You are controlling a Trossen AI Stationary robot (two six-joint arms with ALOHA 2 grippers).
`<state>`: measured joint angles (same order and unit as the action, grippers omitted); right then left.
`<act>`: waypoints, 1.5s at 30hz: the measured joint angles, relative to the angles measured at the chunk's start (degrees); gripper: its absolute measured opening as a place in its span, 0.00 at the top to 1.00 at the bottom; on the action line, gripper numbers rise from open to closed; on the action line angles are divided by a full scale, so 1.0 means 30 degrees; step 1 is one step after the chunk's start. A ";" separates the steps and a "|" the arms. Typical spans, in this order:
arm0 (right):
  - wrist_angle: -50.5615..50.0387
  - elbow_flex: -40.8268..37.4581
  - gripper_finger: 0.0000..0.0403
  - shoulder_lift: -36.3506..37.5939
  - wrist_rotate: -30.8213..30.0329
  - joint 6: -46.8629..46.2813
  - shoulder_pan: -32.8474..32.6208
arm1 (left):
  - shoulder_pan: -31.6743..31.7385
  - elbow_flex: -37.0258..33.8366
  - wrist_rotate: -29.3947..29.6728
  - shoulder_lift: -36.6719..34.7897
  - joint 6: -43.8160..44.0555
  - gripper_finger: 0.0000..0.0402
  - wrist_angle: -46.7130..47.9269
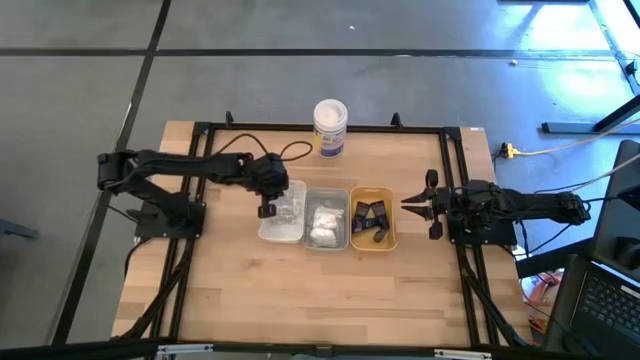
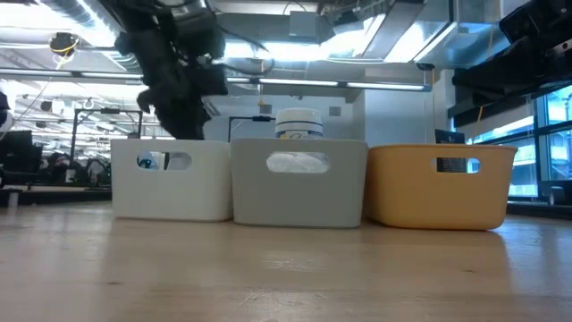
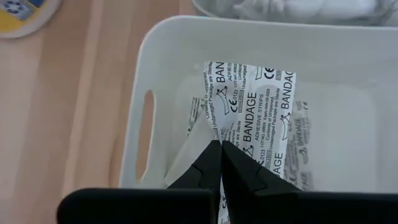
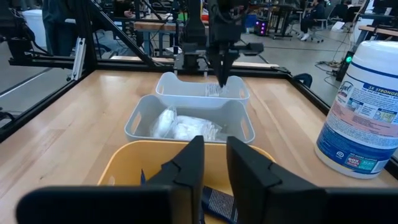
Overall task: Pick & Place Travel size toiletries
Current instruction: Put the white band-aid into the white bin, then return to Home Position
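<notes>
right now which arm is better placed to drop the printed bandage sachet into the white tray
Left. The left gripper is shut on the flat printed bandage sachet, directly over the white rectangular plastic tray. The right gripper waits beyond the orange tray, fingers apart.

— Where are the toiletries?
— Sorted: clear bandage sachets (image 3: 261, 118) lie flat in the white tray (image 1: 268, 232), white wrapped bundles (image 1: 325, 221) in the grey tray (image 1: 327, 246), black packets (image 1: 371, 219) in the orange tray (image 1: 373, 244).
</notes>
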<state>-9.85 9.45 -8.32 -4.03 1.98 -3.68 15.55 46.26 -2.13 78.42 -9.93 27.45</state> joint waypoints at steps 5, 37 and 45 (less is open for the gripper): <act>0.0000 0.0000 0.80 -0.0007 0.0000 0.0000 0.0000 | 0.0232 0.0000 0.0003 0.1344 -0.0003 0.99 -0.0304; 0.0000 0.0000 0.73 -0.0007 0.0000 0.0015 0.0000 | 0.0271 0.2786 -0.2202 0.0392 0.2961 0.71 0.0935; 0.0000 0.0000 0.70 -0.0007 0.0000 0.0015 0.0000 | -0.1046 0.2914 -0.2201 -0.3436 0.6047 0.71 -0.1371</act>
<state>-9.85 9.45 -8.34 -4.03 2.02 -3.68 12.41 55.00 -8.73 68.11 8.21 23.33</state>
